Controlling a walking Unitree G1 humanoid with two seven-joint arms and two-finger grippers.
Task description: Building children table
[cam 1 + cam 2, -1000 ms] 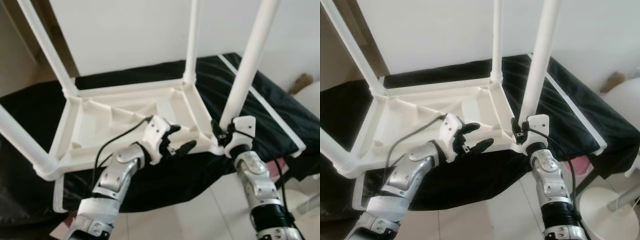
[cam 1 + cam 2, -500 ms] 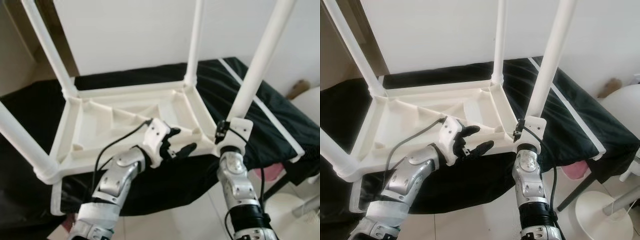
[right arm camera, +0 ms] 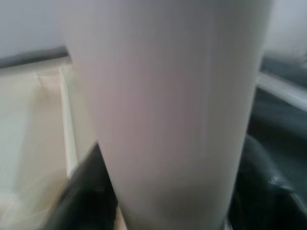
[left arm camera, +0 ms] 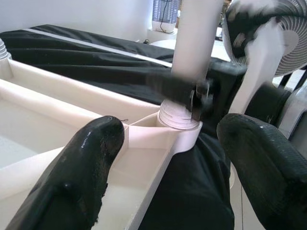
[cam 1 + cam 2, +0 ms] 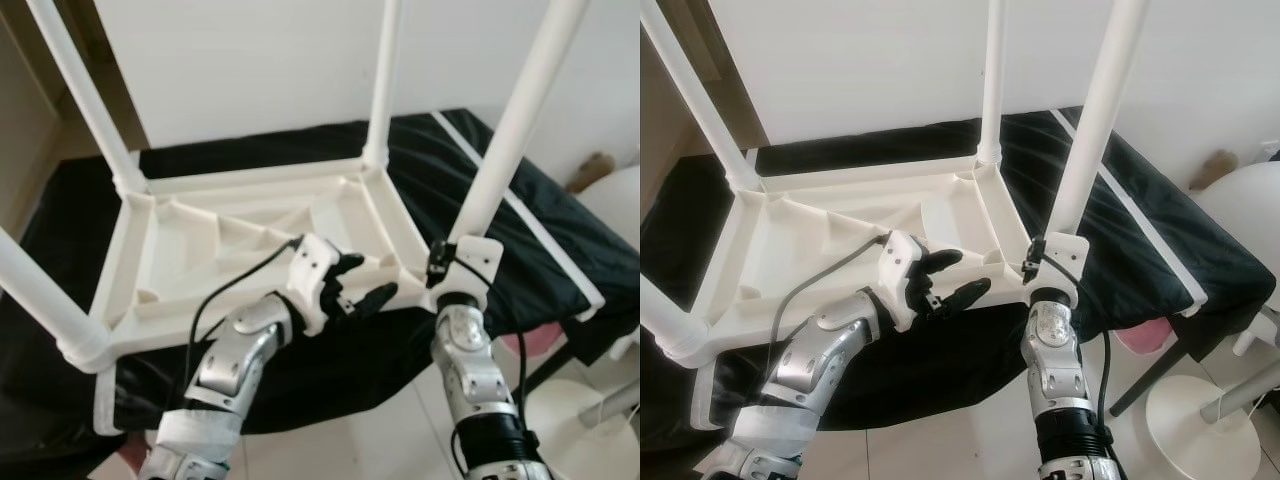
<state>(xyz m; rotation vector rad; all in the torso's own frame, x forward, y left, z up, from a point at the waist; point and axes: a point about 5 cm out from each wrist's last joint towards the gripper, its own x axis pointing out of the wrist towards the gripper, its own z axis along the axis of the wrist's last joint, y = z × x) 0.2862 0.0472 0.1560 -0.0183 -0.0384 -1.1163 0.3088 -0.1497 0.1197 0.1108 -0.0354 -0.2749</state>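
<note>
Right end effector point(image 5: 446, 262) clamps the table leg point(image 5: 510, 140); left end effector point(image 5: 362, 283) gapes.

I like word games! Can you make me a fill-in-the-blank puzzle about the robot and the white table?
1. The white table is lying ____ with its legs pointing up.
2. The right gripper is closed around a table ____.
3. The left gripper has its fingers ____, holding nothing.
4. The table rests on a ____ cloth.

Missing words: upside down; leg; open; black
</note>
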